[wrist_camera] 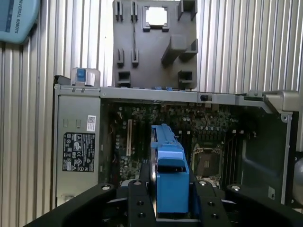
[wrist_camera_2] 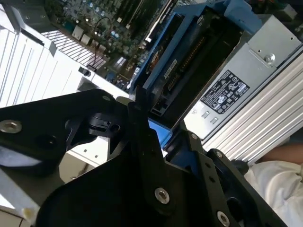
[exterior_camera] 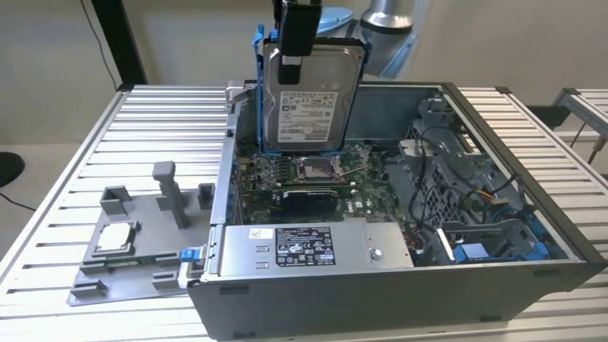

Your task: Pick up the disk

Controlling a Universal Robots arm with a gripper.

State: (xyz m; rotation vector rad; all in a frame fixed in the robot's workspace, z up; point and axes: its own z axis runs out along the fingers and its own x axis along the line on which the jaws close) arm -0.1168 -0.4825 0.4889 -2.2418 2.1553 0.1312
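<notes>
The disk is a silver hard drive with a white label in a blue plastic bracket. It hangs upright above the open computer case, clear of the motherboard. My gripper comes down from above and is shut on its upper edge, with one black finger across the labelled face. In the first wrist view the disk is seen edge-on, with the gripper closed on both sides of it. The second wrist view shows the disk and its blue bracket beyond the black gripper.
A long grey box with a black label lies along the case's near side. On the exterior view's left, a grey fixture plate holds a small square chip. The slatted metal table surrounds the case. A white sleeve is nearby.
</notes>
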